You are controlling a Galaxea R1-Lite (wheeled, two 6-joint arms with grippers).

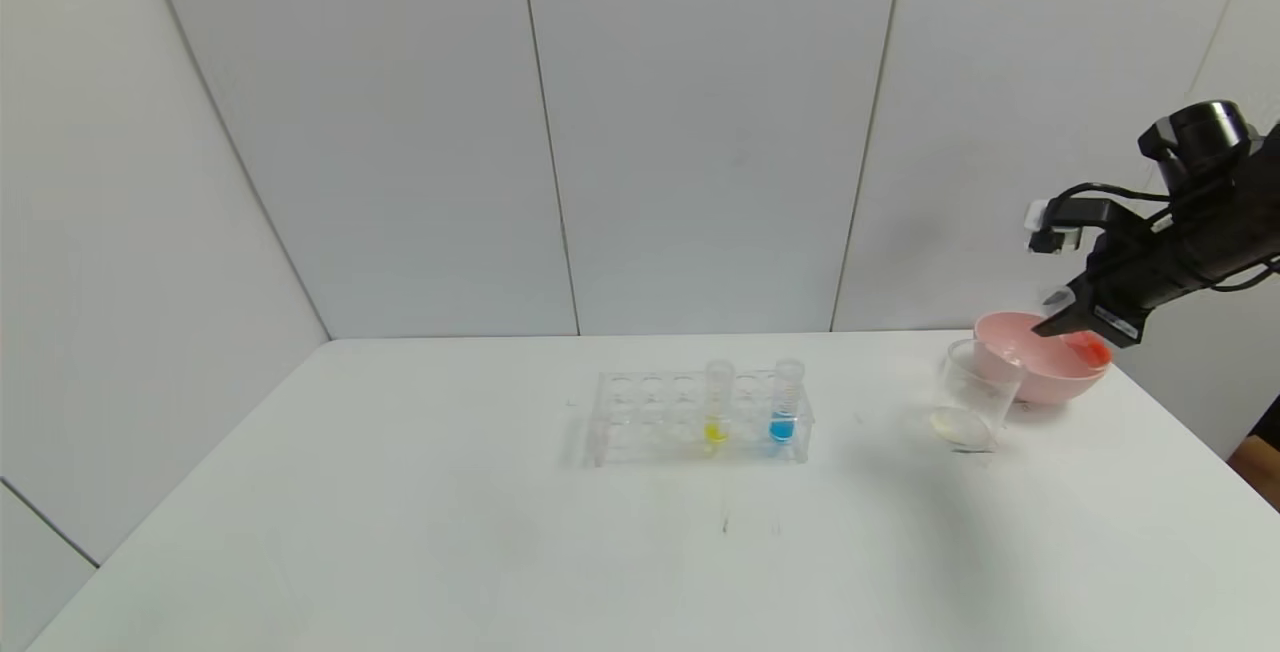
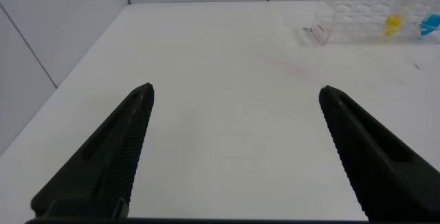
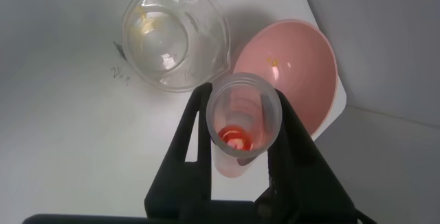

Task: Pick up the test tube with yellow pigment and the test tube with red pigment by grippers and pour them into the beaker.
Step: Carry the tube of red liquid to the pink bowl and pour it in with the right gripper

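Observation:
My right gripper (image 1: 1072,320) is shut on the test tube with red pigment (image 1: 1088,348), holding it in the air over the pink bowl, to the right of the beaker (image 1: 975,400). The right wrist view looks down the open mouth of this tube (image 3: 244,117), gripped between the right gripper (image 3: 242,102) fingers, with red liquid at its bottom. The beaker (image 3: 175,35) holds a thin pale layer. The test tube with yellow pigment (image 1: 717,404) stands upright in the clear rack (image 1: 640,414). My left gripper (image 2: 237,90) hangs open over bare table, far from the rack (image 2: 350,16).
A pink bowl (image 1: 1035,377) stands just behind and right of the beaker, and shows again as the bowl (image 3: 295,62) in the right wrist view. A tube with blue liquid (image 1: 786,404) stands in the rack beside the yellow one. The table's right edge runs close to the bowl.

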